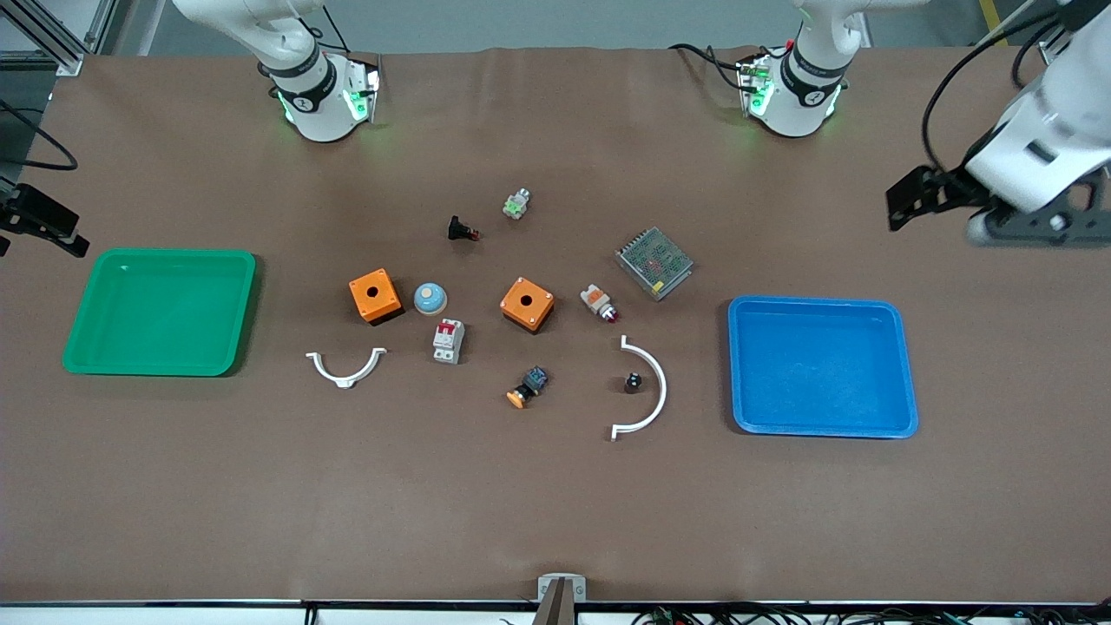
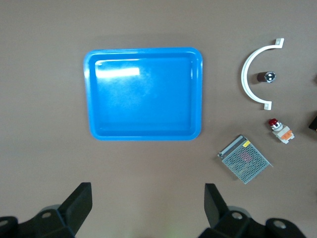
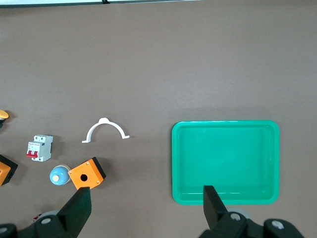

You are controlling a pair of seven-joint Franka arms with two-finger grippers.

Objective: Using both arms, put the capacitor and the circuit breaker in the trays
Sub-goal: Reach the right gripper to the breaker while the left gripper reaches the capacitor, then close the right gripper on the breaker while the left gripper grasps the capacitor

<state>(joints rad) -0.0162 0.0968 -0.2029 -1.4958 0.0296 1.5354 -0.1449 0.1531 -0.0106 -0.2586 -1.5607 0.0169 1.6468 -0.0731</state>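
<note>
The capacitor (image 1: 633,381), a tiny black cylinder with a pale top, stands on the table inside a white arc piece; it also shows in the left wrist view (image 2: 266,77). The circuit breaker (image 1: 448,340), a white-grey block with red toggles, lies near the table's middle, beside an orange box; it also shows in the right wrist view (image 3: 39,148). My left gripper (image 1: 907,201) (image 2: 147,198) is open and empty, high over the table at the left arm's end, by the blue tray. My right gripper (image 1: 52,227) (image 3: 147,201) is open and empty, high by the green tray.
A green tray (image 1: 161,254) lies at the right arm's end and a blue tray (image 1: 816,301) at the left arm's end. Between them lie two orange boxes (image 1: 375,296) (image 1: 527,304), a blue dome (image 1: 430,299), a mesh power supply (image 1: 654,262), two white arcs (image 1: 345,369) (image 1: 655,391) and an orange-capped push button (image 1: 528,388).
</note>
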